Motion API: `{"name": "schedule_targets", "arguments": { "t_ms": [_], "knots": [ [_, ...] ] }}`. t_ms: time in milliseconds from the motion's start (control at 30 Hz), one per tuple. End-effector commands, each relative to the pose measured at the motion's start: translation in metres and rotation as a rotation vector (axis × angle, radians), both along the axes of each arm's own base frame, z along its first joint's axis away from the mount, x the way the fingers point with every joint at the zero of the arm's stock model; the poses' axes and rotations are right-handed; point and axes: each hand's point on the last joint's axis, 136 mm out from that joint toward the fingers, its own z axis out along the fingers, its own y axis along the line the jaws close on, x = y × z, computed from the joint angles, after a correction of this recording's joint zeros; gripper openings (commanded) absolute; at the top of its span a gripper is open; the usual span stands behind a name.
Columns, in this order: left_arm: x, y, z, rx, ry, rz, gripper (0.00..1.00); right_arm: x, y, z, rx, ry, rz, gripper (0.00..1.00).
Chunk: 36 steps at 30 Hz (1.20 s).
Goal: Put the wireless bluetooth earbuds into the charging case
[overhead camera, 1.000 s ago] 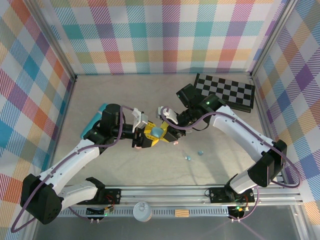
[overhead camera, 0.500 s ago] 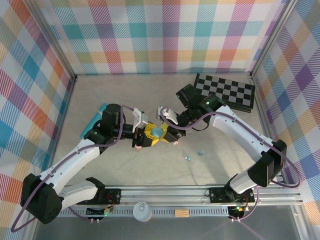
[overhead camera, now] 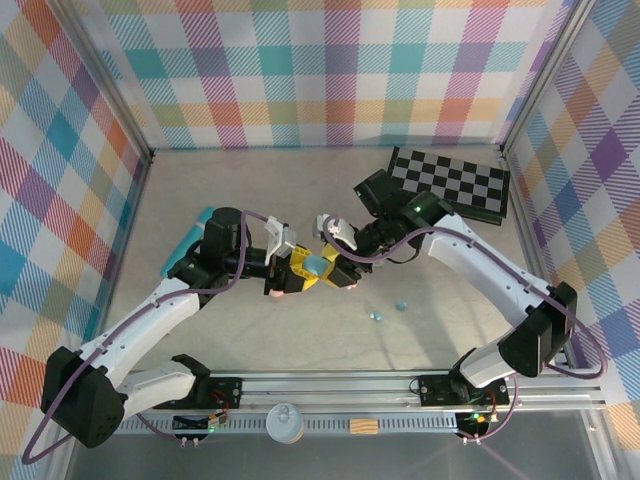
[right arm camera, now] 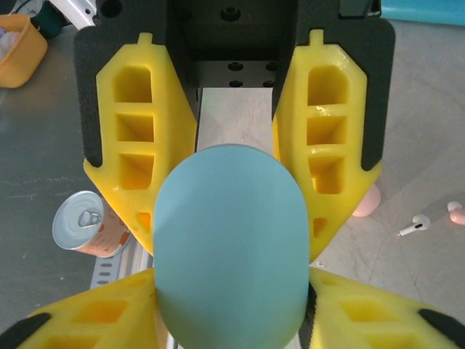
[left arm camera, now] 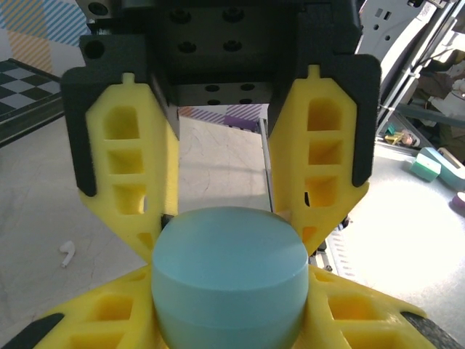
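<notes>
Our left fingers (left arm camera: pixel 91 321) clamp the light blue charging case (overhead camera: pixel 316 264) and the right fingers are opening to let it go; a white earbud (right arm camera: pixel 414 224) lies on the counter (right arm camera: pixel 425 109) beside the right fingers.

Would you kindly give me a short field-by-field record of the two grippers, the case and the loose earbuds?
left gripper: shut on the light blue charging case
right gripper: opening to let go of the same case, from the opposite side
case lid: looks closed
blue earbuds: two, loose on the table, right of the case
white earbud: lying on the table
</notes>
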Motion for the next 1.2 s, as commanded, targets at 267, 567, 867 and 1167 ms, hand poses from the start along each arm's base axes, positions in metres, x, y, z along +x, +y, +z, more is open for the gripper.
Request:
{"name": "schedule_targets", "arguments": {
  "t_ms": [267, 567, 867, 1167],
  "knots": [
    [-0.008, 0.0, 0.016, -0.037, -0.05, -0.061, 0.32, 0.021, -0.006, 0.02, 0.071, -0.031, -0.101, 0.57],
    [-0.009, 0.0, 0.016, -0.038, -0.061, -0.057, 0.32, 0.034, -0.013, 0.031, 0.112, -0.033, -0.167, 0.61],
    [-0.008, 0.0, 0.021, -0.047, -0.069, -0.048, 0.32, 0.046, -0.016, 0.039, 0.138, -0.072, -0.228, 0.75],
    [-0.006, -0.001, 0.03, -0.068, -0.078, -0.041, 0.32, 0.066, -0.021, 0.028, 0.081, -0.107, -0.318, 0.77]
  ]
}}
